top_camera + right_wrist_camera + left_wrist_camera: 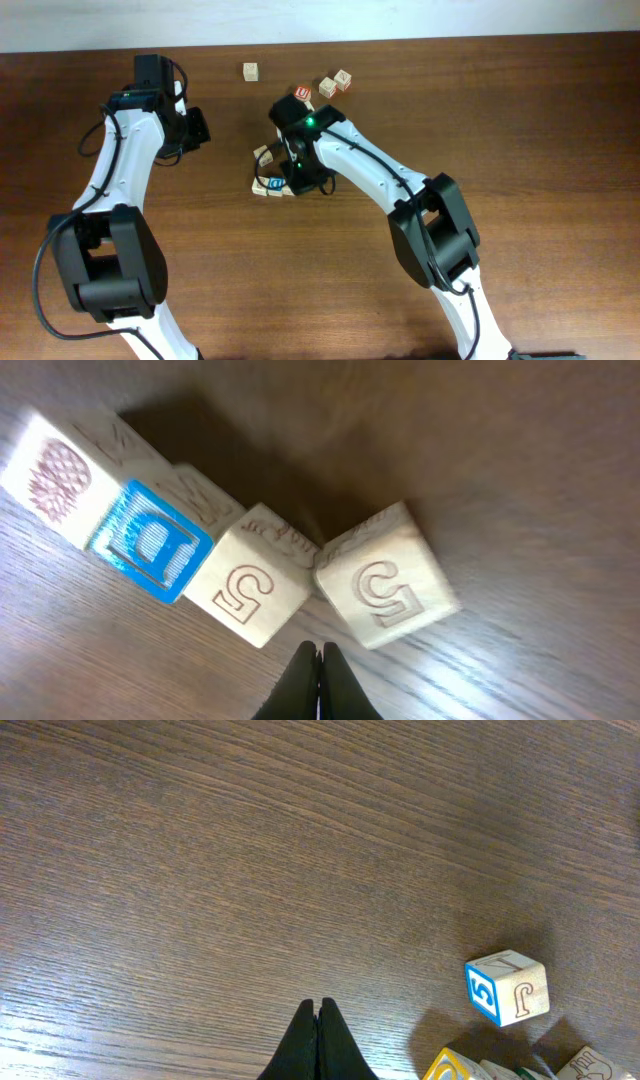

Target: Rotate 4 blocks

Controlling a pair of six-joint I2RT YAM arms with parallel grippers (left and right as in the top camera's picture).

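Observation:
Four wooden blocks lie in a slanted row in the right wrist view: a pale one with a red pineapple mark, a blue-faced one, a pale one marked 5 and a pale one turned slightly out of line. My right gripper is shut and empty, its tips just in front of the gap between the last two. Overhead, that gripper covers only the right end of this cluster. My left gripper is shut and empty over bare wood, left of a blue-faced block. Overhead, the left gripper is left of the cluster.
A red-faced cube and two pale cubes sit at the back of the brown wooden table, with a lone pale cube further left. A yellow-edged block shows at the left wrist view's bottom edge.

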